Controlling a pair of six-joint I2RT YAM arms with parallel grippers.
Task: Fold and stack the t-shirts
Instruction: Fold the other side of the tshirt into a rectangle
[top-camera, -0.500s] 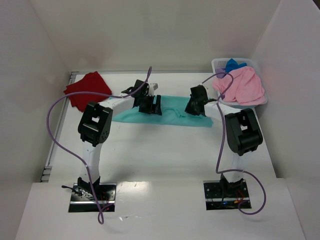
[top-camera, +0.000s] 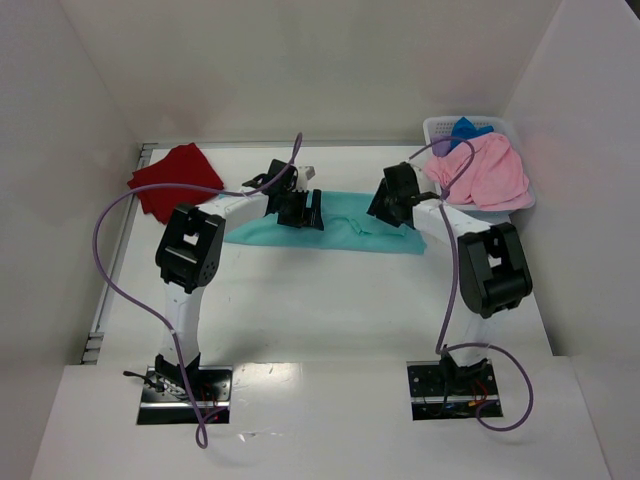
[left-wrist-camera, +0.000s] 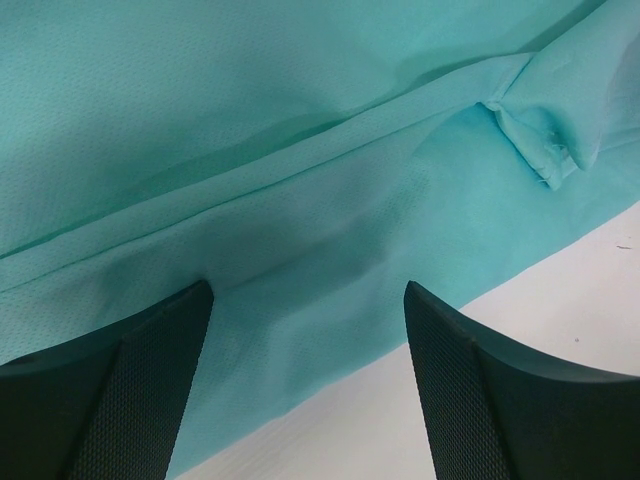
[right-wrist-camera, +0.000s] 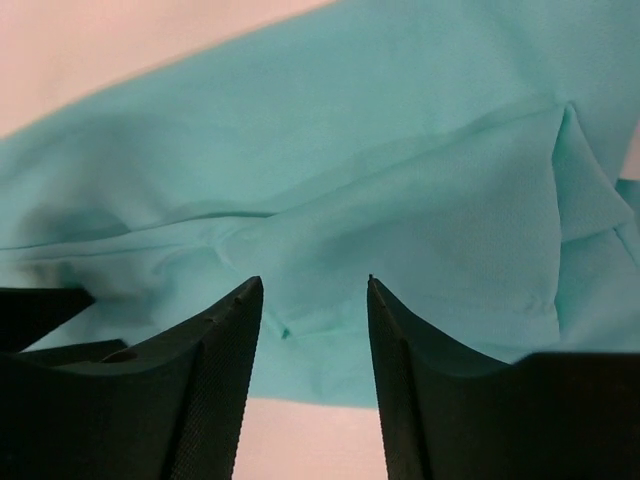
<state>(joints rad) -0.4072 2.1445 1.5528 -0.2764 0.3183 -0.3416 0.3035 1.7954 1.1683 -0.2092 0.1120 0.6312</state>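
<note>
A teal t-shirt (top-camera: 350, 228) lies in a long folded strip across the middle of the table. My left gripper (top-camera: 300, 208) hovers over its left part, open, with the teal fabric (left-wrist-camera: 300, 150) and its near edge showing between the fingers (left-wrist-camera: 150, 380). Over the strip's right part my right gripper (top-camera: 392, 205) is open too, and nothing sits between its fingertips (right-wrist-camera: 240, 300); the teal cloth (right-wrist-camera: 400, 150) lies flat beneath. At the far left lies a dark red t-shirt (top-camera: 172, 180). A pink t-shirt (top-camera: 485, 170) drapes over the basket, with a blue one (top-camera: 468, 128) behind it.
The white perforated basket (top-camera: 438, 126) stands at the far right corner against the enclosure's white wall. Purple cables loop from both arms. Bare white table (top-camera: 330, 300) stretches between the teal strip and the arm bases.
The right gripper has pulled a little back and away from the teal strip, and its elbow has swung down to the right. The left arm has not moved.
</note>
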